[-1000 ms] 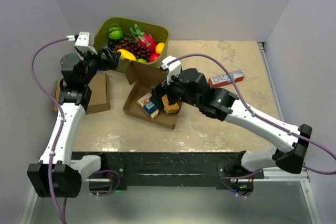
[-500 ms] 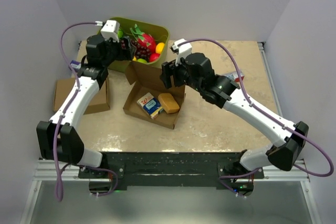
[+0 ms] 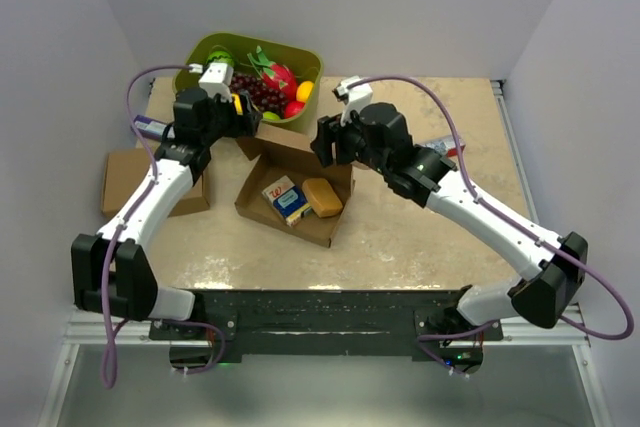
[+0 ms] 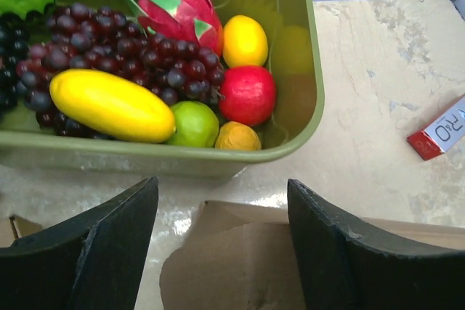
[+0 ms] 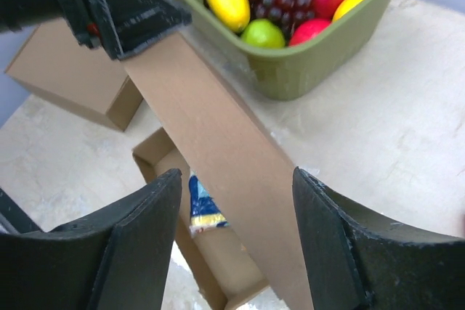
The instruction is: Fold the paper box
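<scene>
The paper box (image 3: 290, 215) lies open mid-table with small packets and a tan block inside. Its hinged lid (image 3: 290, 145) stands tilted up at the back. My left gripper (image 3: 248, 117) is open at the lid's back-left corner. In the left wrist view the lid's flap (image 4: 240, 259) lies between the fingers of the left gripper (image 4: 223, 194) without touching them. My right gripper (image 3: 322, 142) is open at the lid's right end. In the right wrist view the lid (image 5: 225, 143) runs slantwise between the jaws of the right gripper (image 5: 237, 179), apart from both.
A green tub of fruit (image 3: 303, 55) stands just behind the lid, close to both grippers. Another brown cardboard box (image 3: 122, 175) lies at the left. A red and white packet (image 3: 447, 147) rests on the table to the right.
The right gripper moved back over the lid. The left arm swung right, toward the lid's back corner. Both pairs of jaws narrowed somewhat.
</scene>
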{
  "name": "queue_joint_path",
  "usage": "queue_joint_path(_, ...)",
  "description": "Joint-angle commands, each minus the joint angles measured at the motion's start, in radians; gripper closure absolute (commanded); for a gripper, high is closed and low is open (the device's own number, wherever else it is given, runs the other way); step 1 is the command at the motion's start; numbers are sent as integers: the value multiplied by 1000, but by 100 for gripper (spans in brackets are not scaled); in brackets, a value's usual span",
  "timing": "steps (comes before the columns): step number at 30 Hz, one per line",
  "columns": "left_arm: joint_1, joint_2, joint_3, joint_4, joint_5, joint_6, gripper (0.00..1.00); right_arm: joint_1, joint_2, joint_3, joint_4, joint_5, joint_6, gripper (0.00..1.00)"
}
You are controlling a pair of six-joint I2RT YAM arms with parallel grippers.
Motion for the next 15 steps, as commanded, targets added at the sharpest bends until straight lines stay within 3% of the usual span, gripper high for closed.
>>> queue_joint_path(1, -5, -71, -101, -18, 38, -65, 26, 1, -46, -120, 45, -80, 66, 36)
queue_joint_path(11, -5, -163, -273, 31, 136, -177, 28, -1, -127, -280, 59, -71, 129, 36)
queue_joint_path(12, -5, -169, -288, 31, 146, -193, 28, -1, -130, -274, 53, -61, 129, 34)
queue_joint_path(15, -3, -217, -319, 87, 152, -205, 24, -7, -177, -256, 16, -18, 128, 13)
